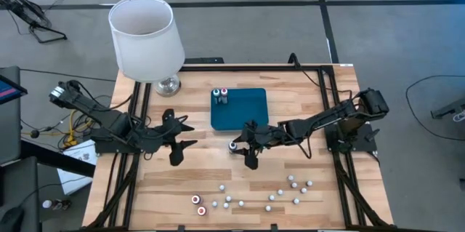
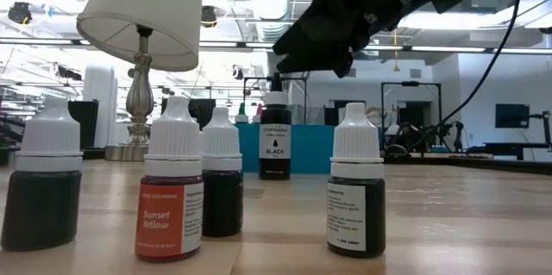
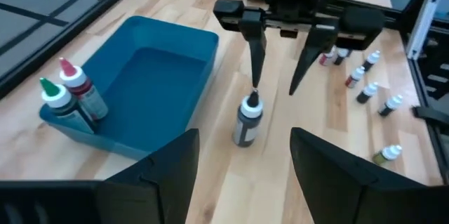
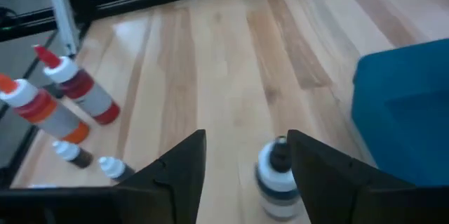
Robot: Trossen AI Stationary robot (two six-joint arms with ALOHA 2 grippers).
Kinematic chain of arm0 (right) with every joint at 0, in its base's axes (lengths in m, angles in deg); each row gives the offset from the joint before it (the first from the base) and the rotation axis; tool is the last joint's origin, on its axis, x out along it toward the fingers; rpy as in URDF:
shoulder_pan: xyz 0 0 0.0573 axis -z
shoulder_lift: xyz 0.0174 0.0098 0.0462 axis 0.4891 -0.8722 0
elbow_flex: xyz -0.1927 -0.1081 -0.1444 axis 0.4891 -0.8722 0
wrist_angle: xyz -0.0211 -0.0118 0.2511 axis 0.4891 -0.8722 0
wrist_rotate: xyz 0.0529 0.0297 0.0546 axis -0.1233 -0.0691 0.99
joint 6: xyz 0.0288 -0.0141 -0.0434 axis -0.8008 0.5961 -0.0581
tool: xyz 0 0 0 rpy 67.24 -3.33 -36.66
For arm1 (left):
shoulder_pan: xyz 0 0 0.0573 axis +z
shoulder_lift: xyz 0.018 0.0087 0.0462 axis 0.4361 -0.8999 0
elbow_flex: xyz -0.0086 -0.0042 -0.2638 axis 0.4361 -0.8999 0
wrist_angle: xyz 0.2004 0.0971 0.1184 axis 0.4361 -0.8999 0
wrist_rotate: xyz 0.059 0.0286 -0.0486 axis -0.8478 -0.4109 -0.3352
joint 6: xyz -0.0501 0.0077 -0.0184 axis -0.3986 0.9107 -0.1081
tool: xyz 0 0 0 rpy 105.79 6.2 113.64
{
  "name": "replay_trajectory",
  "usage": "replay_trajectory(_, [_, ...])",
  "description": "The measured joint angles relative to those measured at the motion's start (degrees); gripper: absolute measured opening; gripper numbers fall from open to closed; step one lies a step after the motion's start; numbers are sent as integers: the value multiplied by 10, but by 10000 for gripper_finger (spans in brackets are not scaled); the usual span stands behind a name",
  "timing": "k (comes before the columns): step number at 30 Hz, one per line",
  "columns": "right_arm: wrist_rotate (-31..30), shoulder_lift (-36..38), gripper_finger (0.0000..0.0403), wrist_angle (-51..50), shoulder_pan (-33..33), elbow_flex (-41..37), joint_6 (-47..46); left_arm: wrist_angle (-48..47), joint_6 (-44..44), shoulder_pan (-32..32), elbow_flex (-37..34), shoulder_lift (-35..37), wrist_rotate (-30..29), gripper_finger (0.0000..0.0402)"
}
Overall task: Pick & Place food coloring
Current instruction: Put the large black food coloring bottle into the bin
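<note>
A small dark food coloring bottle with a black cap stands upright on the wood just in front of the teal tray. My right gripper hangs open over it, one finger on each side of its cap. Two bottles, one green-capped and one red-capped, stand in the tray's far left corner. Several more bottles stand scattered near the table's near edge. My left gripper is open and holds nothing, left of the tray. My right gripper slants down from the table's right side, its fingers apart on either side of the black cap. One fingertip ends right at the cap; whether it touches, I cannot tell. The bottle stands on its base on the table.
A white-shaded lamp stands at the far left corner. Black frame rails run along the left and right sides of the table. Bare wood lies between the tray and the scattered bottles.
</note>
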State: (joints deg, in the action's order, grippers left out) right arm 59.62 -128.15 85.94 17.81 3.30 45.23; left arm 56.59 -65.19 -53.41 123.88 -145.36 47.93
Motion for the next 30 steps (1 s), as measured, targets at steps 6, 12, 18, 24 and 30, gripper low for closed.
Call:
replay_trajectory(6, [-13, 0, 184, -3, 14, 0, 0, -1, 0, -1, 0, 0, -8, 215])
replay_trajectory(12, [-12, 0, 175, -24, 15, 0, 1, -5, -1, -1, 0, 0, -9, 215])
replay_trajectory(18, [-12, 0, 175, -24, 15, 0, 16, -8, -1, -1, 0, 0, -13, 215])
replay_trajectory(24, [-12, 0, 177, -19, 19, 0, 39, -8, 1, -1, 0, 0, -17, 215])
replay_trajectory(30, [0, -20, 173, 24, 23, 2, 59, -8, 1, -1, 0, 0, -17, 215])
